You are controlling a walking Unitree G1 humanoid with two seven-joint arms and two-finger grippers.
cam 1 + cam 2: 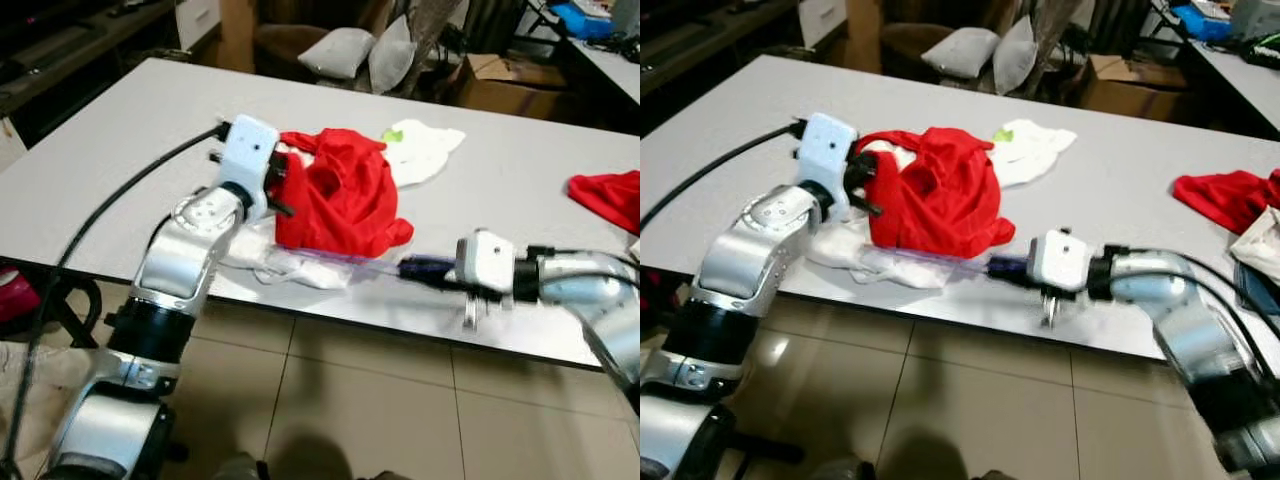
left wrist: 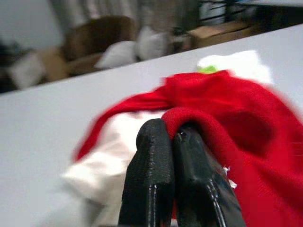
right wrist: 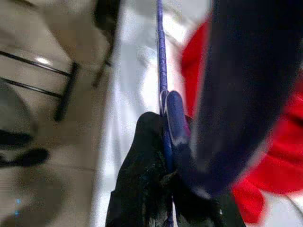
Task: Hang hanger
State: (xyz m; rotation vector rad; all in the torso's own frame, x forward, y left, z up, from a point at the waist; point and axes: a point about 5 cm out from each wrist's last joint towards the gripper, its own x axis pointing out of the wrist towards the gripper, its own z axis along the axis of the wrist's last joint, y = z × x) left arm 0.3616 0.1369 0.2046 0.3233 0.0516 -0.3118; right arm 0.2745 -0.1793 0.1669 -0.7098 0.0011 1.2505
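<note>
A red garment (image 1: 345,205) lies bunched on the grey table (image 1: 120,170), partly over a white garment (image 1: 285,265). My left gripper (image 1: 283,185) is shut on the red garment's collar edge (image 2: 189,118), at its left side. A thin purple hanger (image 1: 355,260) runs along the table's front edge. My right gripper (image 1: 415,268) is shut on the hanger's end (image 3: 166,118), just right of the red garment. The hanger's other parts are in the open above the cloth.
Another white garment with a green mark (image 1: 420,145) lies behind the red one. A second red cloth (image 1: 610,195) sits at the table's right edge. Beyond the table are cushions (image 1: 345,50) and a cardboard box (image 1: 510,85). Tiled floor (image 1: 350,400) lies in front.
</note>
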